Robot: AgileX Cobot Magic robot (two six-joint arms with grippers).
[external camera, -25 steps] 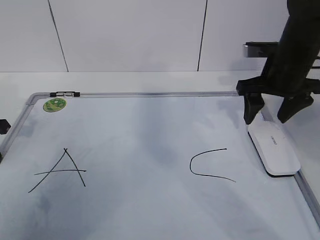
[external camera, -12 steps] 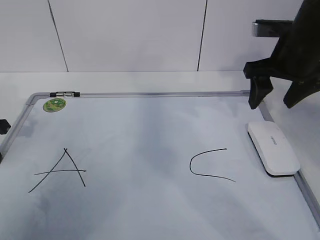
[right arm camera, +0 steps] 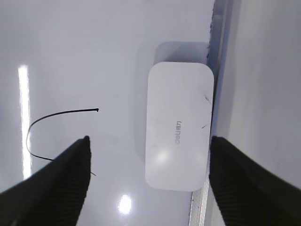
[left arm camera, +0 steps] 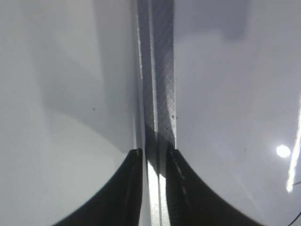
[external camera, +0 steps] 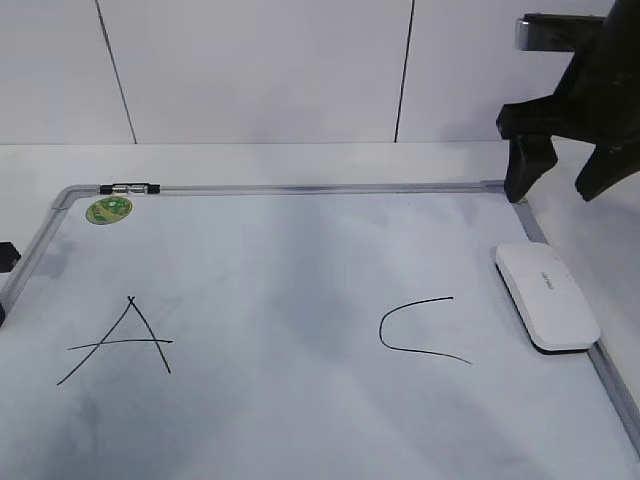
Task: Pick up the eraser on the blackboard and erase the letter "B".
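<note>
The eraser [external camera: 547,296] is seen lying flat on the blackboard [external camera: 300,270], at its right edge, long side just beside the silver frame; nothing grips it. In the right wrist view the eraser [right arm camera: 178,125] is shown from above, with small grey lettering on its top and the frame rail running along its side — detail not readable from the exterior view. No letter "B" is visible in any view; only an "A" [external camera: 118,340] at the left and a "C" [external camera: 420,330] to the left of the eraser are drawn. Part of the "C" [right arm camera: 56,127] is also caught by the right wrist view.

The right gripper [external camera: 565,180] is held above the board's far right corner, apart from the eraser, jaws spread wide and empty; in its own camera the eraser is framed between the two fingers [right arm camera: 61,179].

The left gripper [left arm camera: 153,174] is shown mainly by its wrist view: jaws a narrow gap apart, astride the board's frame rail [left arm camera: 157,70]; whether the rail is pinched cannot be told. A round green sticker [external camera: 108,209] is seen only in the exterior view, at the far left corner.
</note>
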